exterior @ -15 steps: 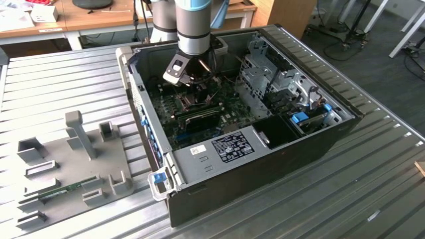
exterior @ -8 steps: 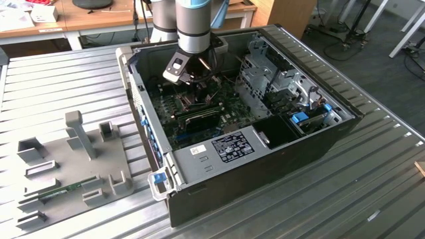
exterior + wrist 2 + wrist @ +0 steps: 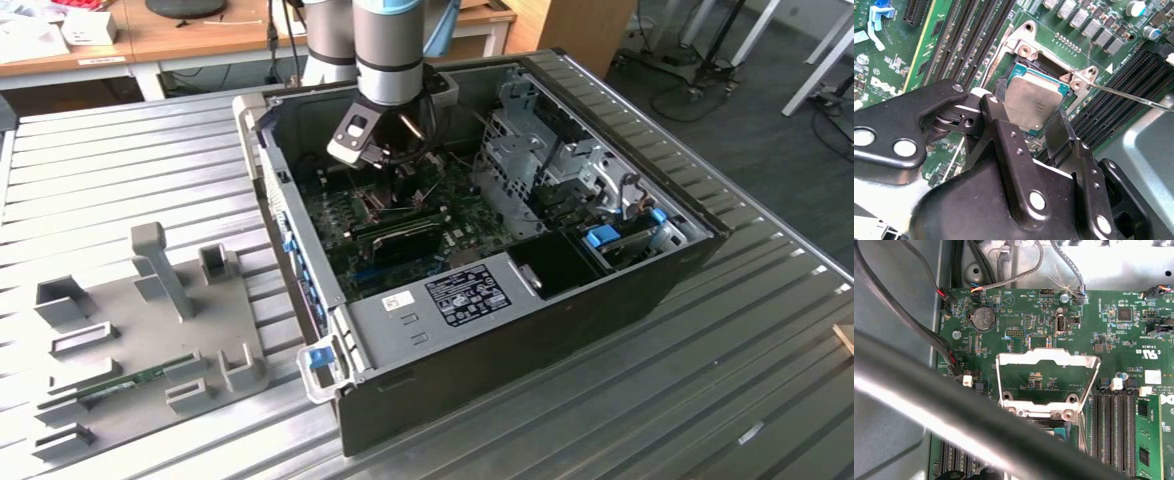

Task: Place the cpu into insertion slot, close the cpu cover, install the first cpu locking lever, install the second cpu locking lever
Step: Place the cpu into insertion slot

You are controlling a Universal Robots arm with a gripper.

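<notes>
The open computer case point(image 3: 534, 300) lies on its side, and my arm reaches down into it over the green motherboard point(image 3: 400, 240). In the second wrist view the cpu point(image 3: 1034, 97), a silvery square chip, rests at or just over the insertion slot point(image 3: 1026, 50), inside its metal rim. My gripper point(image 3: 1026, 112) is shut on the cpu, with one black finger point(image 3: 996, 117) against each opposite edge. The gripper point(image 3: 383, 165) hangs low over the board in the exterior view. The cpu cover point(image 3: 1049, 356) stands swung open behind the socket. A thin locking lever point(image 3: 1134, 97) sticks out beside the slot.
Long black memory slots point(image 3: 969, 40) flank the socket on both sides. Cables point(image 3: 929, 335) run along the case wall. A metal drive cage point(image 3: 561, 160) fills the case at the exterior view's right. A grey fixture plate point(image 3: 147, 320) with blocks lies at the left.
</notes>
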